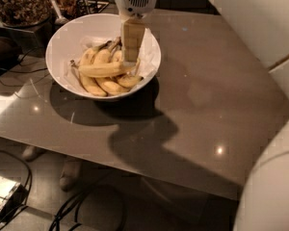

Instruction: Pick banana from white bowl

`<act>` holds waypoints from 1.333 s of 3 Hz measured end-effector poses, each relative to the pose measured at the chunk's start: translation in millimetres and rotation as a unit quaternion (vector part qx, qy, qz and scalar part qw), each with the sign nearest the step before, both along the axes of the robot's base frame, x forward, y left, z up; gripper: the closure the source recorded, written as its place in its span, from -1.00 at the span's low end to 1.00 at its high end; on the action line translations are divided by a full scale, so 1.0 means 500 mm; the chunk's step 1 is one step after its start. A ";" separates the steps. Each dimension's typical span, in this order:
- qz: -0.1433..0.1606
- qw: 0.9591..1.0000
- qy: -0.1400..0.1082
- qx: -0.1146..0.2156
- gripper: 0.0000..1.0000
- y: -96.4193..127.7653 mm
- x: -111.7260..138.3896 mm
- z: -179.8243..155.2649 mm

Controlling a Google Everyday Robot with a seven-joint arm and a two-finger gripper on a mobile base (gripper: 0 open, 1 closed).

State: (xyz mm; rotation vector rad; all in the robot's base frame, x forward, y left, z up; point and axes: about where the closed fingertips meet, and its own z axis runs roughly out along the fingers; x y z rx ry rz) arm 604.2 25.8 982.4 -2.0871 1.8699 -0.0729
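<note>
Floor: cables are seen below the near edge of the table.
Table: a broad shadow is cast across it, in front of the white bowl.
White bowl: it is set on the far left part of the table and lined with crumpled paper.
Banana: it is laid crosswise inside the bowl, on top of the bunched bananas.
Gripper: it is held over the bowl's right half, with its tip at the banana's right end. Whether it is open or closed cannot be told.
Risk: a hold taken so near the end could be lost if the fruit pivots. A bunched banana or the paper could also be pinched, and the bowl dragged.
Far edge: a jar with dark contents is placed behind the bowl.
</note>
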 end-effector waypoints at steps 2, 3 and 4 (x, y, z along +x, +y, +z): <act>0.018 0.999 0.028 -0.016 -0.26 0.042 0.044 -0.070; 0.028 0.998 0.041 -0.025 -0.20 0.058 0.050 -0.103; 0.036 0.997 0.055 -0.034 -0.20 0.069 0.047 -0.136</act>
